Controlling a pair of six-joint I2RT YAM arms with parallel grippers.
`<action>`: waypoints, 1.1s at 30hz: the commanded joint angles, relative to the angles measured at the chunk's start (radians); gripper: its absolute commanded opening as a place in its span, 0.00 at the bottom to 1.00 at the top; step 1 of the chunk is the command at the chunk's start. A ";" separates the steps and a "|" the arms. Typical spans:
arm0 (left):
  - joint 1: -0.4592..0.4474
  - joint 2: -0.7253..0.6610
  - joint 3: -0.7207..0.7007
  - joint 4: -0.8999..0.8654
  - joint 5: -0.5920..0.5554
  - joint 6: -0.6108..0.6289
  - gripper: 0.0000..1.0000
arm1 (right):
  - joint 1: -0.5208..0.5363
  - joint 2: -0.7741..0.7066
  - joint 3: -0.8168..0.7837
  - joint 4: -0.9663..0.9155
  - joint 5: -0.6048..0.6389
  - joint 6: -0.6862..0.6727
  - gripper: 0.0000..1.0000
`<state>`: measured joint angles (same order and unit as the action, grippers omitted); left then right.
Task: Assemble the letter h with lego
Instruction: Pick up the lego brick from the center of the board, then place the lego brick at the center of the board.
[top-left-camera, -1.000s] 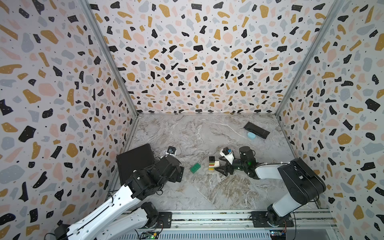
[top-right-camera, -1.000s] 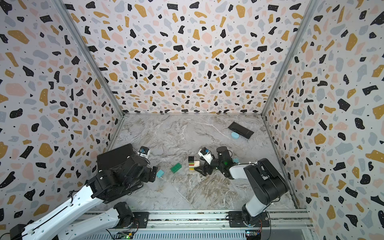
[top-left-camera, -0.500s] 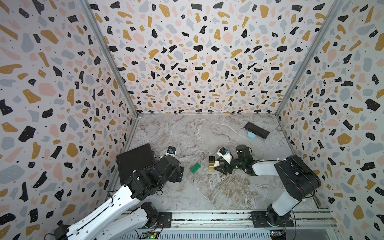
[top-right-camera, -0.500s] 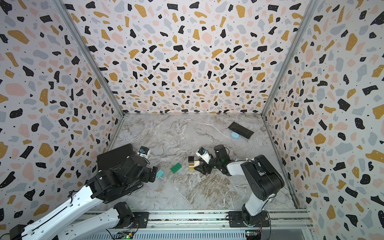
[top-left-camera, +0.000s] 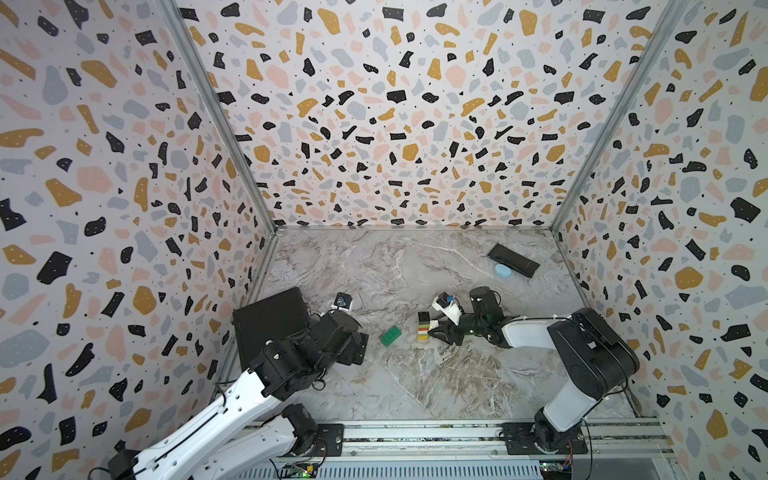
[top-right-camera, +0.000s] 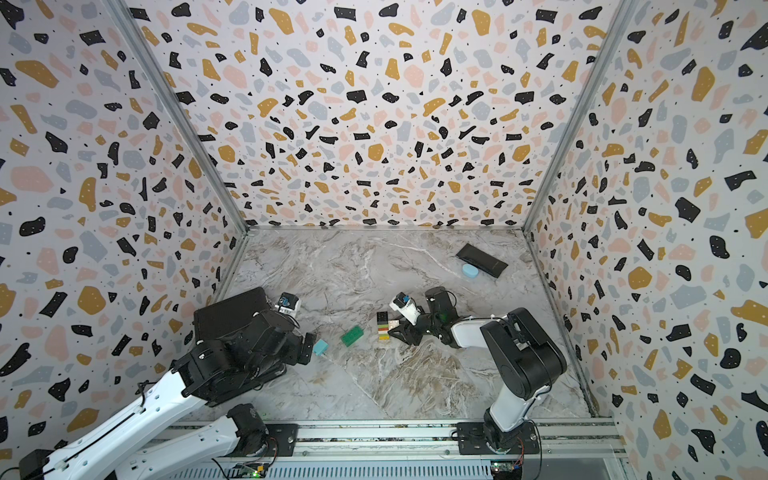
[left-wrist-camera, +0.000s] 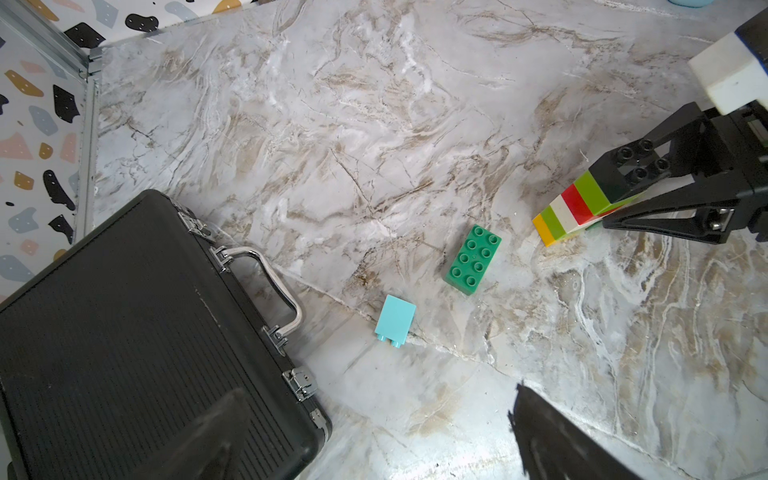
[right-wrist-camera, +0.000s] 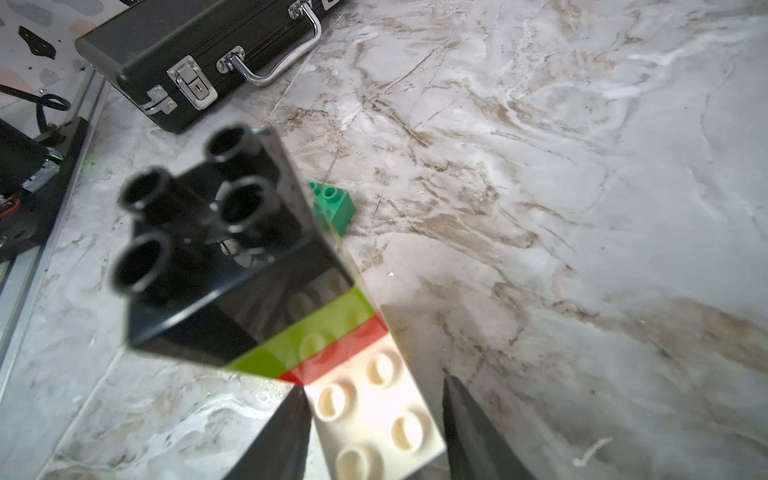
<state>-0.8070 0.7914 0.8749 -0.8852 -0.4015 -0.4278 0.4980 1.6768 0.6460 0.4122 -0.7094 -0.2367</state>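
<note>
The right gripper (right-wrist-camera: 372, 384) straddles the white brick (right-wrist-camera: 374, 419) jutting from the striped lego stack (left-wrist-camera: 582, 203), which stands mid-desk (left-wrist-camera: 415, 124). Whether its jaws already pinch, I cannot tell. It should squeeze squarely on the brick's flat sides and stay level so the stack doesn't topple. The left gripper (left-wrist-camera: 374, 390) hangs spread and empty near the loose green brick (left-wrist-camera: 473, 259) and light-blue brick (left-wrist-camera: 395, 318).

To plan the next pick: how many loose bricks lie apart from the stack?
2. A green brick lies between the stack and the case; a light blue brick lies on its side nearer the case. Others may be hidden.
</note>
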 joint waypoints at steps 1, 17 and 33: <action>0.005 -0.003 0.016 0.017 0.000 0.009 0.99 | 0.007 0.004 0.030 -0.035 0.001 -0.001 0.48; 0.010 0.002 0.015 0.017 0.006 0.011 0.99 | 0.016 0.024 0.088 0.031 0.011 0.191 0.27; 0.022 -0.003 0.018 0.013 0.007 0.008 0.99 | 0.012 0.342 0.569 -0.045 -0.076 0.774 0.04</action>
<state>-0.7918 0.7921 0.8749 -0.8856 -0.3996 -0.4274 0.5098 1.9858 1.1000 0.4088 -0.7353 0.3840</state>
